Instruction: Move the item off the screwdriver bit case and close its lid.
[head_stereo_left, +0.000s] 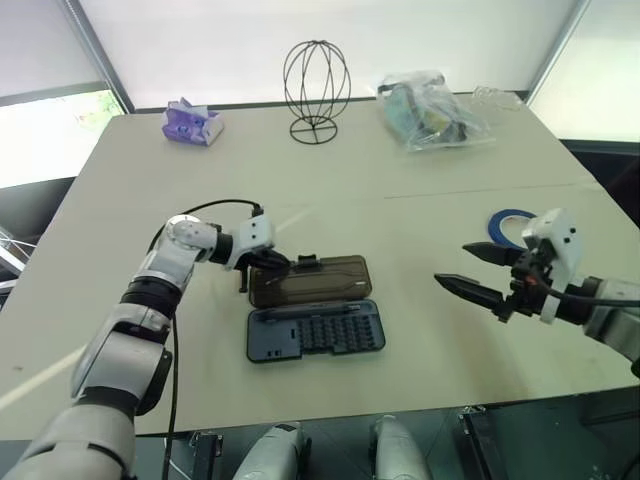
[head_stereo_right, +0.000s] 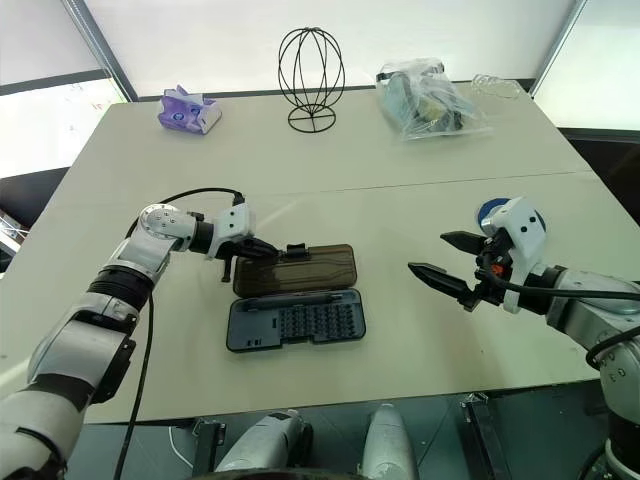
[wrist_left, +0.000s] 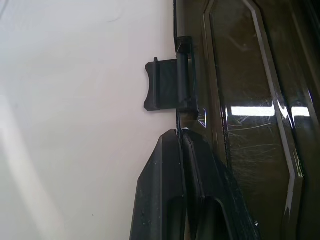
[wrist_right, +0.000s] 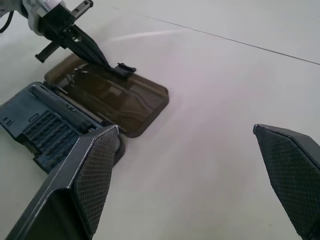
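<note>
Tape ring (head_stereo_left: 510, 227), blue with white core: already off the case, being seen flat on the table at about four o'clock from the table's centre, just behind the right gripper (head_stereo_left: 478, 270) and well apart from the case. First step is judged done; lid closing is the step in hand.

Screwdriver bit case (head_stereo_left: 315, 333): lying open near the front edge, at about six o'clock. Grey-blue tray with rows of bits is being shown nearest the robot; the smoky-brown lid (head_stereo_left: 320, 282) is lying flat on the table at twelve o'clock from the tray, its small black latch (wrist_left: 167, 85) on the far long edge.

Left gripper (head_stereo_left: 272, 263): fingers pressed together, nothing pinched; tips are being held against the lid's far edge, just beside the latch, at about ten o'clock from the tray.

Right gripper: jaws spread wide and empty, being held above the table at three o'clock from the case, pointing toward it.

Next move, as judged: the left gripper is to be opened and backed off, the lid still lying open; only later is the lid's far edge to be lifted and swung over toward the tray, then pressed down until the latch catches; slipping of the closed tips off the thin edge is the likely risk.

Surface: pale, matt table (head_stereo_left: 420, 330). At its far edge: a purple-and-white packet (head_stereo_left: 192, 124) at eleven o'clock, a black wire stand (head_stereo_left: 316, 84) at twelve, a clear plastic bag (head_stereo_left: 432, 112) at one. Bright panels are being seen behind.
</note>
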